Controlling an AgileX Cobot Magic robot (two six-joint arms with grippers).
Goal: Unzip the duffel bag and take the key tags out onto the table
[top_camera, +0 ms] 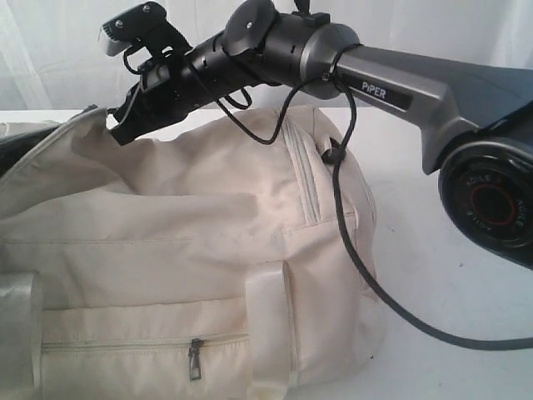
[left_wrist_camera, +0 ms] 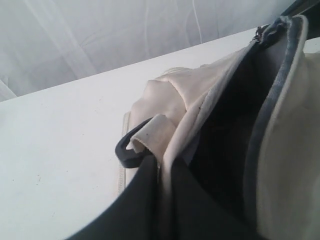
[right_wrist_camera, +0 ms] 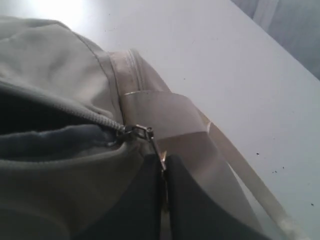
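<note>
The cream duffel bag (top_camera: pixel 208 225) lies on the white table (top_camera: pixel 450 275). Its top zipper is partly undone, and the left wrist view looks into a dark, grey-lined opening (left_wrist_camera: pixel 225 130). My left gripper (left_wrist_camera: pixel 164 165) is shut on the bag's cream fabric edge beside the black D-ring (left_wrist_camera: pixel 127 152). Reaching across from the right, my right gripper (top_camera: pixel 117 129) sits at the bag's top edge. In the right wrist view this gripper (right_wrist_camera: pixel 164 162) is shut on the metal zipper pull (right_wrist_camera: pixel 159 152) hanging from the slider (right_wrist_camera: pixel 140 132). The key tags are hidden.
The right arm and its black cable (top_camera: pixel 350 242) hang over the bag's right end. A shut front pocket zipper (top_camera: pixel 196 358) faces the camera. A pale webbing strap (right_wrist_camera: pixel 170 117) trails onto the table (right_wrist_camera: pixel 225 60). White curtains stand behind the table.
</note>
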